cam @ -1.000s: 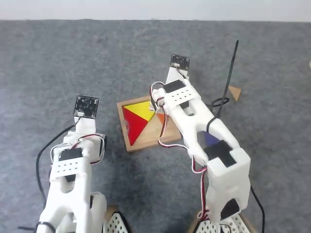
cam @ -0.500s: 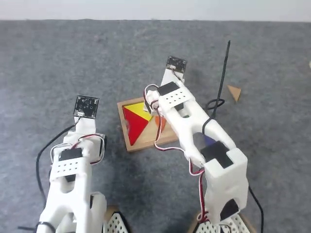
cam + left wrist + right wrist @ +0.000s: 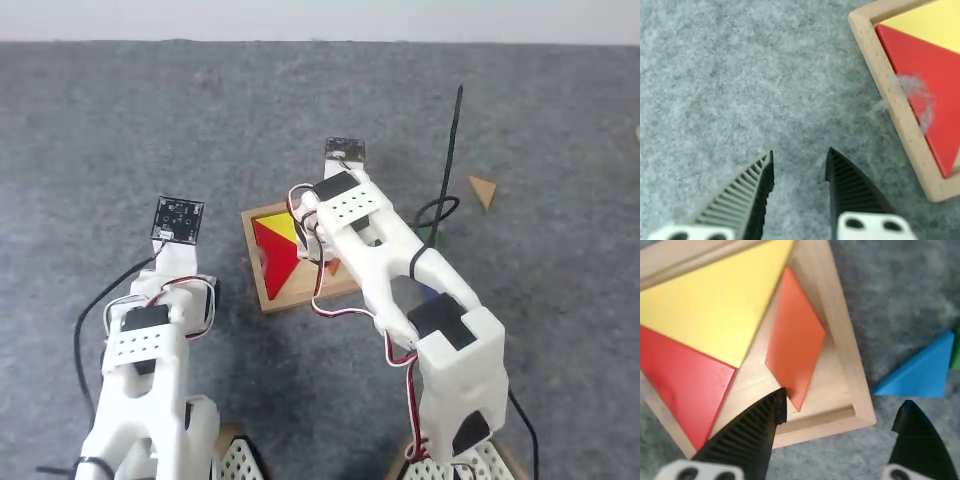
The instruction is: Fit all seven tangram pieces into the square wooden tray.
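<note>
Here right end effector [image 3: 844,402] spread over tray [image 3: 840,355] wall — blue triangle [image 3: 920,372] outside; left end effector [image 3: 800,154] parted too

From the high view, the right arm covers the part of the tray [image 3: 255,262] under the right claw [image 3: 842,402], and only a sliver of the orange piece [image 3: 331,266] shows. Beside that claw, a green piece [image 3: 956,355] is cut off by the edge. Ahead of the left claw [image 3: 800,152], the red triangle [image 3: 925,85] runs out of frame.
</note>
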Motion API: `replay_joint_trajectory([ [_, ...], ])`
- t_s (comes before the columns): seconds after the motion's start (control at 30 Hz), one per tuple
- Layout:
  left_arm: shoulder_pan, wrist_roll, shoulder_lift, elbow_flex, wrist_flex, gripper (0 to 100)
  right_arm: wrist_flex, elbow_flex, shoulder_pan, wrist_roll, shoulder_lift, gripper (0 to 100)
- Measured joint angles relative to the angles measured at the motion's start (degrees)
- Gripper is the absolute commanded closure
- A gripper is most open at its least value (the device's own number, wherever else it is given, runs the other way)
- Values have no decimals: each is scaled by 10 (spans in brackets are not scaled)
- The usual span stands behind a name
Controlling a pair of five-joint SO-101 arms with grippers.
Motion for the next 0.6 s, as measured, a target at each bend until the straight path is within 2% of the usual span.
replay_joint_trajectory([
  [0.2,0,0,0,0,0,830,1,-14,0,34,30,669],
  [0.6,0,0,0,0,0,830,34,-81,60,117,43,669],
])
